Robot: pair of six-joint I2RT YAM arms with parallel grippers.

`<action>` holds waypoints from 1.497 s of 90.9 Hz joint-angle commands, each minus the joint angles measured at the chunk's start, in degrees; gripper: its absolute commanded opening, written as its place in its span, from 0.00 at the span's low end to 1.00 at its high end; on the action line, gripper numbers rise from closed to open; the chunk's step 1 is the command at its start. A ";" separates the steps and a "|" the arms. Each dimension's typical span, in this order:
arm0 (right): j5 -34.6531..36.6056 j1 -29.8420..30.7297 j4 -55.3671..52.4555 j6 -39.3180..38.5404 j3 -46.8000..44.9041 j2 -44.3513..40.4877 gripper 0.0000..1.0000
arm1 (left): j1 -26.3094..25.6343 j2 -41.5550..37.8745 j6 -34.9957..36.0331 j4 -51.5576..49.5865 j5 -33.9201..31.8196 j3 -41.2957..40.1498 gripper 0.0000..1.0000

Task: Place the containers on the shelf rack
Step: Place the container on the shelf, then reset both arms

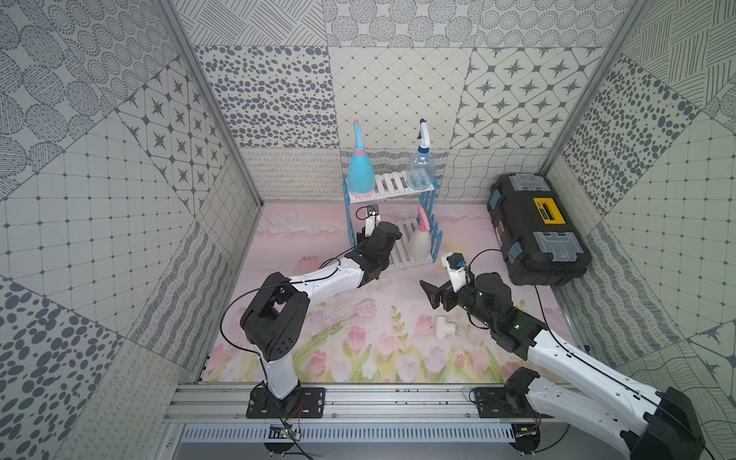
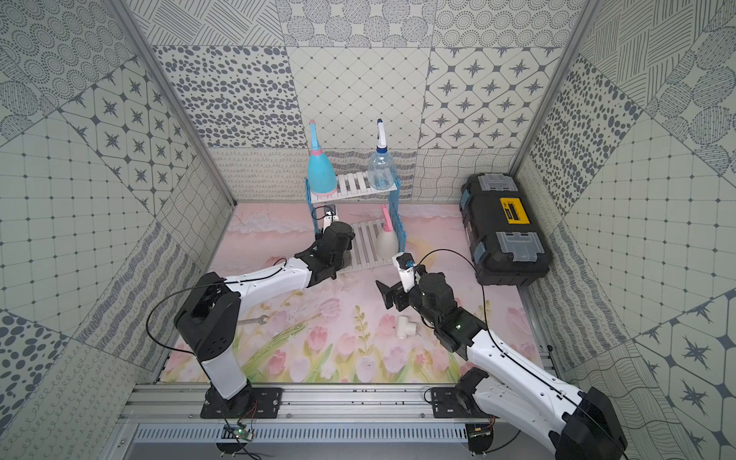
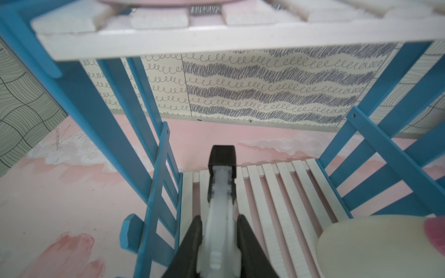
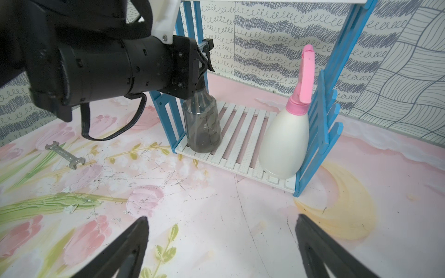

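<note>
The shelf rack (image 1: 392,183) stands at the back of the mat. Its upper shelf bears a light blue bottle (image 1: 360,175) and a clear bottle (image 1: 420,171). On the lower shelf (image 4: 243,134) a cream bottle (image 4: 284,142) stands at one end and a smoky dark bottle (image 4: 202,125) stands upright at the other. My left gripper (image 3: 219,217) reaches in under the upper shelf and is shut on the smoky bottle's trigger head (image 3: 220,192). My right gripper (image 4: 222,216) hovers open over the mat in front of the rack, holding nothing.
A black toolbox (image 1: 537,231) lies against the right wall. A white pipe tee (image 1: 444,326) sits on the mat near my right arm. A small wrench (image 4: 65,155) lies left of the rack, below my left arm.
</note>
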 commanded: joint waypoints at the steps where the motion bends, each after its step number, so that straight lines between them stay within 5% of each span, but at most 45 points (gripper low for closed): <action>1: 1.01 0.26 1.65 0.31 -0.55 -1.32 0.97 | 0.32 -0.19 -0.87 0.23 0.30 -0.86 0.36; 38: 2.27 0.27 0.38 0.77 -0.52 -3.50 0.97 | 0.23 -4.23 1.08 2.81 3.01 -2.46 0.64; 64: 4.40 0.30 -0.71 1.67 -0.53 -8.03 0.97 | -0.03 -13.41 4.26 3.05 15.24 -6.97 0.84; 94: 8.66 -1.50 -1.97 5.84 -0.24 -10.83 0.97 | 0.11 -31.73 10.94 3.78 30.57 -18.57 0.91; 105: 6.72 -8.68 -3.87 11.63 -0.49 -11.03 0.97 | 1.87 -39.96 14.59 4.03 34.88 -25.15 0.97; 119: -6.88 -26.80 -4.41 19.79 -3.78 -10.81 0.97 | 8.84 -50.31 14.51 0.95 36.61 -32.75 0.99; 136: -11.52 -40.05 -1.43 15.62 -5.29 -6.53 0.97 | 22.90 -58.12 9.51 5.75 36.28 -44.61 0.99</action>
